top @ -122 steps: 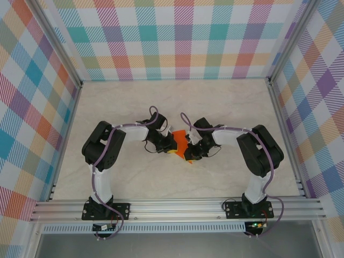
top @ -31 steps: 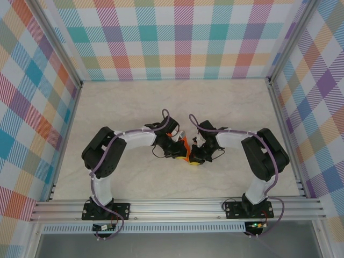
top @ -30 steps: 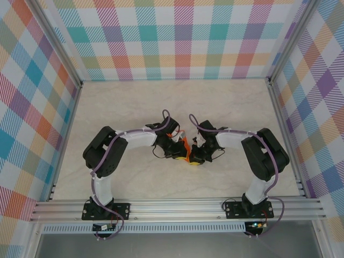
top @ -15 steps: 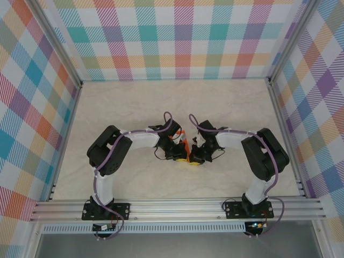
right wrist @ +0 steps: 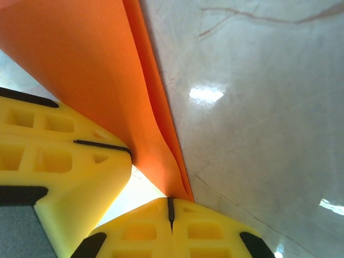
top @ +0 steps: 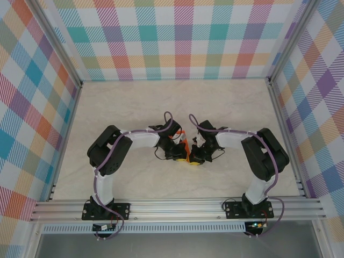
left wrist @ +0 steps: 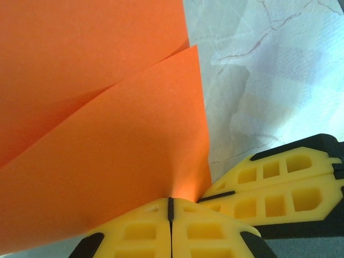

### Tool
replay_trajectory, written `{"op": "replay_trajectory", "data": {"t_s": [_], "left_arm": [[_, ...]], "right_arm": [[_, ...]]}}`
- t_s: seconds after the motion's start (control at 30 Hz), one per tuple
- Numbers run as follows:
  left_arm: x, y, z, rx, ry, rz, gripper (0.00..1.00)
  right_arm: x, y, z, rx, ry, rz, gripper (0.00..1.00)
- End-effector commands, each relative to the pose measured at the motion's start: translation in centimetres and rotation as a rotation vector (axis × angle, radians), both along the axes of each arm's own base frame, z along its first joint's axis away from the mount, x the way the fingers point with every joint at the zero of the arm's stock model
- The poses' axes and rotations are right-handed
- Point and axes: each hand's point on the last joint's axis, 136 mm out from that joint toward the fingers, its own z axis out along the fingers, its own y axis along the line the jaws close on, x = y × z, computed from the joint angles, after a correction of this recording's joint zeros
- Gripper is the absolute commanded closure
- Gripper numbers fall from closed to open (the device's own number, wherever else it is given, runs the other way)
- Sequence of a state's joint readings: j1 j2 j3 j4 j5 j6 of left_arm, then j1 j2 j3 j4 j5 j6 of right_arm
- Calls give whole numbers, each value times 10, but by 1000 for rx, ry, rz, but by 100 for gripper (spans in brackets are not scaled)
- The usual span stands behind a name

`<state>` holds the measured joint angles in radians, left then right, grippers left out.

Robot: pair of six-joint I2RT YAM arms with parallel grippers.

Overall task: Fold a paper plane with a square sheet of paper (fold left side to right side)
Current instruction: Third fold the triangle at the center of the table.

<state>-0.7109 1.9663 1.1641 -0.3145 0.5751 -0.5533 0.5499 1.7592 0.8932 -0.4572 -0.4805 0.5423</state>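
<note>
Square sheet of paper (top: 185, 145) clamped by both pincers over the middle of the surface (top: 161, 102)
The left pincer (top: 179, 154) and right pincer (top: 194, 157) are each closed on the sheet's near end, side by side and almost touching, so neither arm is nearer; the sheet lies roughly flat, its length running away from the fingertips toward the far wall; from above a thin sliver is seen; two parted layers are revealed in the left wrist view, a tight fold in the right.
</note>
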Motion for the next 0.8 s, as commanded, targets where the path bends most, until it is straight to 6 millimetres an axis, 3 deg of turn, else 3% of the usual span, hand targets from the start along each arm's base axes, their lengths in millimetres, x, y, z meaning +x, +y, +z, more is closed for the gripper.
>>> {"op": "replay_trajectory", "data": {"t_s": [0.0, 0.23, 0.53, 0.77], "left_arm": [[22, 42, -17, 128, -34, 78, 94], [39, 77, -17, 159, -34, 120, 94], [44, 126, -29, 191, 2, 186, 95], [57, 129, -6, 129, -32, 209, 90]], "right_arm": [[-27, -40, -43, -231, 88, 2, 100], [-27, -41, -42, -235, 86, 5, 100], [-26, -40, -39, -230, 79, 7, 100], [-13, -20, -23, -112, 12, 3, 100]]}}
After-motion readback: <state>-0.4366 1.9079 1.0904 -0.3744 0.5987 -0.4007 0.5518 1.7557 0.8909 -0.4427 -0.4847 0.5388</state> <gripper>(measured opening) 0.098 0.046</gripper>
